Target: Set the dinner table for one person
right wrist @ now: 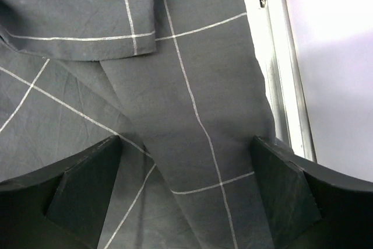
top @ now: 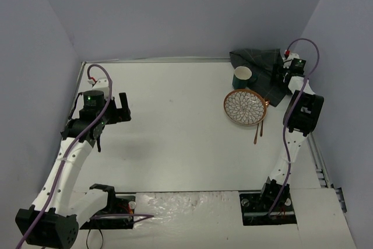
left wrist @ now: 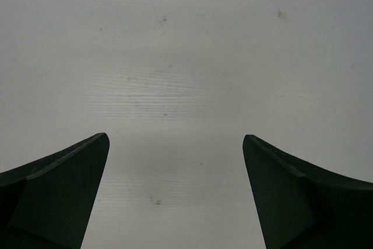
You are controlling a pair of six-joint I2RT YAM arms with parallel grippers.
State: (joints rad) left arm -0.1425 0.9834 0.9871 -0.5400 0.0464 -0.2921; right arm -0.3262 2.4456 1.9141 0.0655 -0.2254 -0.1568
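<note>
The left gripper (left wrist: 175,144) is held with fingers spread wide and empty, only the bare white dinner table (left wrist: 186,56) lying beneath and ahead of the tips, so it is judged to be parked out of the way. Well apart from those fingers, a patterned plate (top: 245,107), green cup (top: 242,76) and copper cutlery (top: 258,129) are bunched beside the crumpled checked cloth (right wrist: 192,86). Over that cloth the right gripper (right wrist: 186,144) is poised, fingers apart and unclamped, a folded strip lying between the tips, presumably to be pinched and spread as the mat.
</note>
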